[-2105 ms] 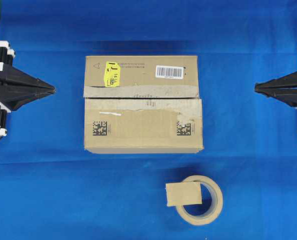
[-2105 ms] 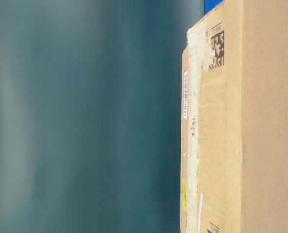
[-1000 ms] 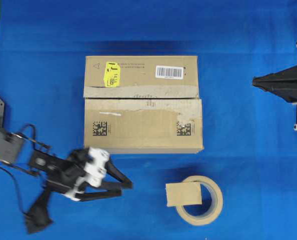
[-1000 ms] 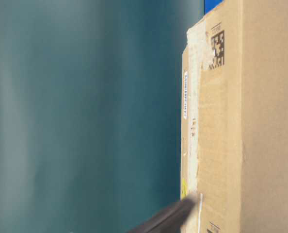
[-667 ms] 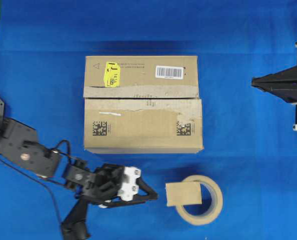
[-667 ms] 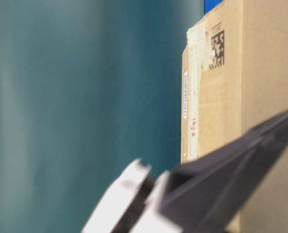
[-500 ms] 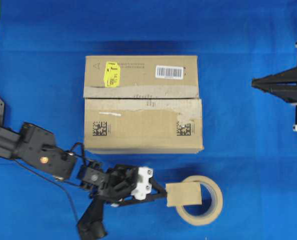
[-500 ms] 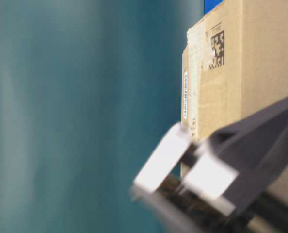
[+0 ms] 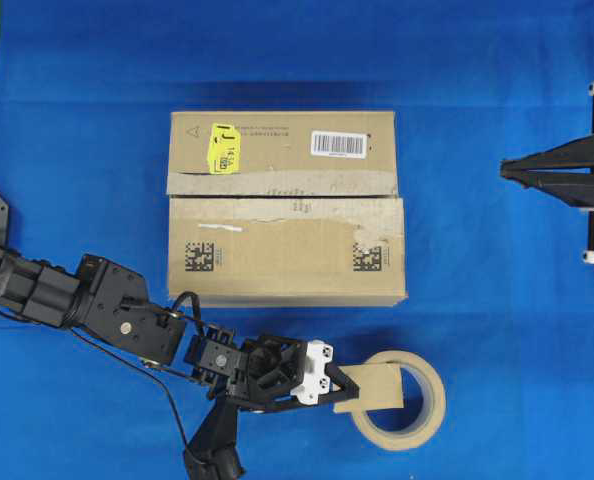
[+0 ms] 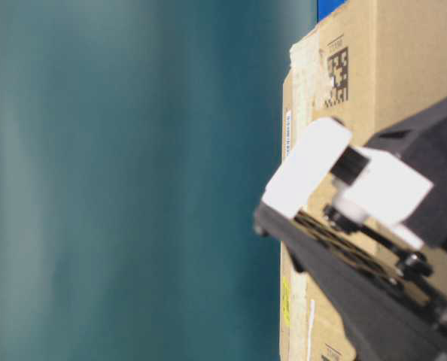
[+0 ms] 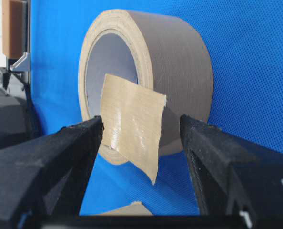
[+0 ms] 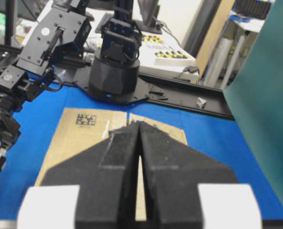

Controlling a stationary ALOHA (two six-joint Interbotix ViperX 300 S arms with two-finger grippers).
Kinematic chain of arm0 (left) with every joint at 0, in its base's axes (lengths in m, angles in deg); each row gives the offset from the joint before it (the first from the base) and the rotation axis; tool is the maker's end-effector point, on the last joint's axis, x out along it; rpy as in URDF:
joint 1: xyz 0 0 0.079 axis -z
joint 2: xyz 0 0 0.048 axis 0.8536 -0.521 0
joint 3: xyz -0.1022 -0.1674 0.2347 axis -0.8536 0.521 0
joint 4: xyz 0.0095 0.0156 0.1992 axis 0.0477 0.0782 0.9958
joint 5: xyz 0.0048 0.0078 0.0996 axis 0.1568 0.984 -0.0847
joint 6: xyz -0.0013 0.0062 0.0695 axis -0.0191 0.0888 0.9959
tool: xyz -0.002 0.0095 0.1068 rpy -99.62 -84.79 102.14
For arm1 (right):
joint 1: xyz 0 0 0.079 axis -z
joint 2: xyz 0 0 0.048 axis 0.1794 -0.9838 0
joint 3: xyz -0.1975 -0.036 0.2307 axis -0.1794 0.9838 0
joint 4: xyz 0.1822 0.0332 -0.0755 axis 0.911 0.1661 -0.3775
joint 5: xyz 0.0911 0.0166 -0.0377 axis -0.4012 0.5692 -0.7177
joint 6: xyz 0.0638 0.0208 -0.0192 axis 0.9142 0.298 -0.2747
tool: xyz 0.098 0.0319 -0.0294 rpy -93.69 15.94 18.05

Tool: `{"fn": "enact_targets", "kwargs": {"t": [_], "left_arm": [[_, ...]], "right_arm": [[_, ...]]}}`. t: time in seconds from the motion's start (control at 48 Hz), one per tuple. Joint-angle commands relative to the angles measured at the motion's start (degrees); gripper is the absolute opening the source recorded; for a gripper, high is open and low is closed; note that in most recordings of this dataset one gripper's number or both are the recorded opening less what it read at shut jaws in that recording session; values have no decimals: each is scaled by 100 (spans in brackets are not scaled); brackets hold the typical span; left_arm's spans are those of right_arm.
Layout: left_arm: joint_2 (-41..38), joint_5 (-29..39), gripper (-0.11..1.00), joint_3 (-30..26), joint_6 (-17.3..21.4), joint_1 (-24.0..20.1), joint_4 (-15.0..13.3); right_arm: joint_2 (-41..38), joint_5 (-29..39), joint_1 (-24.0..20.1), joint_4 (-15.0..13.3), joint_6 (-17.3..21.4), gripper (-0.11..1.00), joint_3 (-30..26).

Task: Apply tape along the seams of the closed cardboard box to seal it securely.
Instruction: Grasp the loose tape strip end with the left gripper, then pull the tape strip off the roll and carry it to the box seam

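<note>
**Tape piece framed by spread left jaws**

Tape (image 11: 132,131): small tan rectangle, hanging off tape roll (image 9: 409,400) on blue cloth (image 9: 497,300), in front of cardboard box (image 9: 282,255). Long axis roughly crosswise to jaw line in wrist view; lower edge free, tilted toward camera. Left gripper (image 11: 141,143): jaws spread wide, one on each side of the piece, no contact visible. Directly ahead of that pincer, hence left arm nearer. Right gripper (image 9: 509,172): pressed together, empty, parked well apart.
</note>
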Motion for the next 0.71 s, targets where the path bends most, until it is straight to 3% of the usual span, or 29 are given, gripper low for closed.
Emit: {"fn": "enact_targets", "kwargs": {"t": [0.0, 0.188, 0.479, 0.688], "left_arm": [[70, -26, 61, -141, 0, -44, -9], [18, -9, 50, -193, -97, -70, -35], [70, 176, 5, -114, -123, -105, -35], [237, 299, 2, -88, -105, -88, -35]], "right_arm": [[-62, -79, 9, -9, 0, 0, -123], [-105, -105, 9, -9, 9, 0, -114], [-132, -141, 0, -18, 18, 0, -114], [-167, -141, 0, -18, 18, 0, -105]]}}
